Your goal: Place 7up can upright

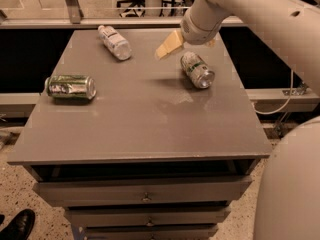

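Just beside jaws, toppled 7up can [197, 70]

Grey metal counter [150, 129]: carries everything here; drawers [145, 194] stacked beneath it.
White-and-green aluminium 7up can [197, 70]: on its side, right rear.
Clear plastic bottle [115, 42]: lying at left rear.
Dark green drink can [70, 86]: lying by the left edge, in front of the bottle.
My tool [169, 45]: over the rear, between bottle and 7up can, nearer the can.

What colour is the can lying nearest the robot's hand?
Silver with green: the 7up can, beside the gripper, camera view.
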Motion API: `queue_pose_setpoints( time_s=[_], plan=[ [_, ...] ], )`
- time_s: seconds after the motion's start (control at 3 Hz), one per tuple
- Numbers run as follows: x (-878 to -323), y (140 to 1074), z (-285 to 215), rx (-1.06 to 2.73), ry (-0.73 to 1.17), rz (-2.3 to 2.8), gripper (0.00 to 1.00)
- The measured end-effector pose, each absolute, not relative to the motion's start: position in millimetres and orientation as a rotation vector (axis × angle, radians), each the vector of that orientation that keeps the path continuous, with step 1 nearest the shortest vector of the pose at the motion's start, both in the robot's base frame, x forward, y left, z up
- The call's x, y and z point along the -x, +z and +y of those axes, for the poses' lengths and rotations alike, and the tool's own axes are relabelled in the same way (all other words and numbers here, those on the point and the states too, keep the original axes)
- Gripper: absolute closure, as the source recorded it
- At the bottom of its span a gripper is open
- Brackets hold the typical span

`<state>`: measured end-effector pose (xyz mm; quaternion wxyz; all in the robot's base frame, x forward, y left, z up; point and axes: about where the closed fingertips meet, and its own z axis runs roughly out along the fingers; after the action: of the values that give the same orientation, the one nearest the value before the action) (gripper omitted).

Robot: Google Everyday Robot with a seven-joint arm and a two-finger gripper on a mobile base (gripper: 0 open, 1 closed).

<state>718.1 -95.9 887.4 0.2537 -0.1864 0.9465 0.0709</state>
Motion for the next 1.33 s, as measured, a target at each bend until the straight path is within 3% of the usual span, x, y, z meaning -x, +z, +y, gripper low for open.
queue_pose_setpoints(
  time_s=[0.67, 1.0, 1.33],
  plan=[
    [-708, 848, -112, 0.546, 0.102, 2.658, 0.0],
    [-707, 843, -121, 0.575, 0.053, 2.671, 0.14],
    [-709, 844, -130, 0.615, 0.002, 2.665, 0.37]
  ],
)
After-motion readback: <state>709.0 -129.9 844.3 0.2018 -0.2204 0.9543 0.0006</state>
